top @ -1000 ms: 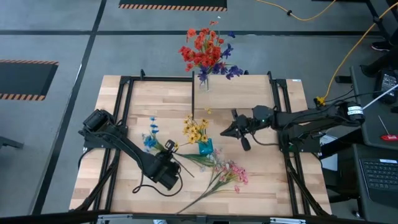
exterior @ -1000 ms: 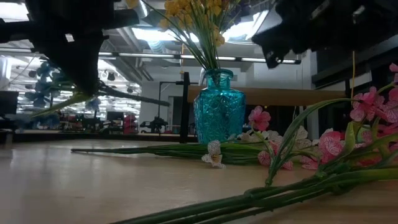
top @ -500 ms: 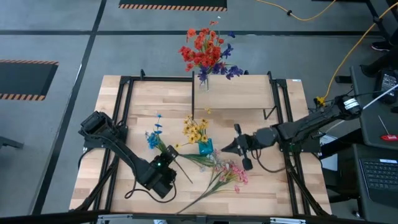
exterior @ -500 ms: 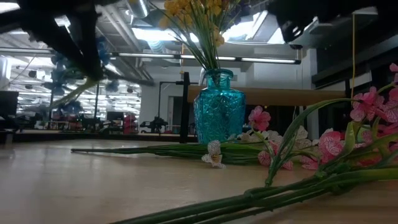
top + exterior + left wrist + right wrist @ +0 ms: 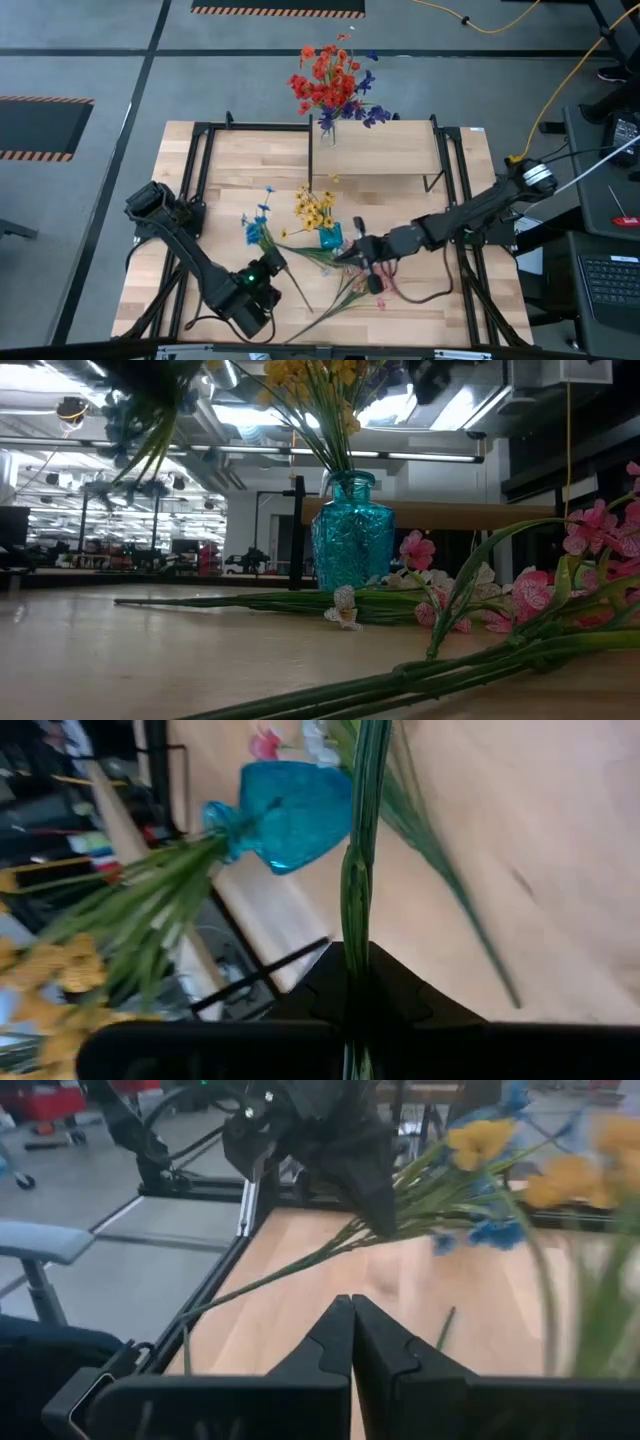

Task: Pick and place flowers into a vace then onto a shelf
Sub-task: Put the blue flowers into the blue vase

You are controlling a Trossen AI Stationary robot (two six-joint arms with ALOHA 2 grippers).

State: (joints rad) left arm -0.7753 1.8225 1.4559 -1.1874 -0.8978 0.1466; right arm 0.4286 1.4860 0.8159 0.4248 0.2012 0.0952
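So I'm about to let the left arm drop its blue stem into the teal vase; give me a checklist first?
1. Left tool shut on the blue flower stem: ok.
2. Blue blooms lifted off the table: ok.
3. Teal vase upright: ok.
4. Vase mouth free: not ok, yellow flowers already fill it.
5. Right tool clear of the vase: not ok, close beside it.
6. Stem tip aligned over vase: cannot tell.

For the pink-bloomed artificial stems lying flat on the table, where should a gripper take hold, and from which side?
Grip the bare green stalks of the pink-bloomed stems, in the stretch between the blooms and the cut ends, and come straight down from above. They lie flat on the light-wood tabletop, so fingers should probably straddle the stalks crosswise. The right gripper is nearest. The blooms look too soft to hold.
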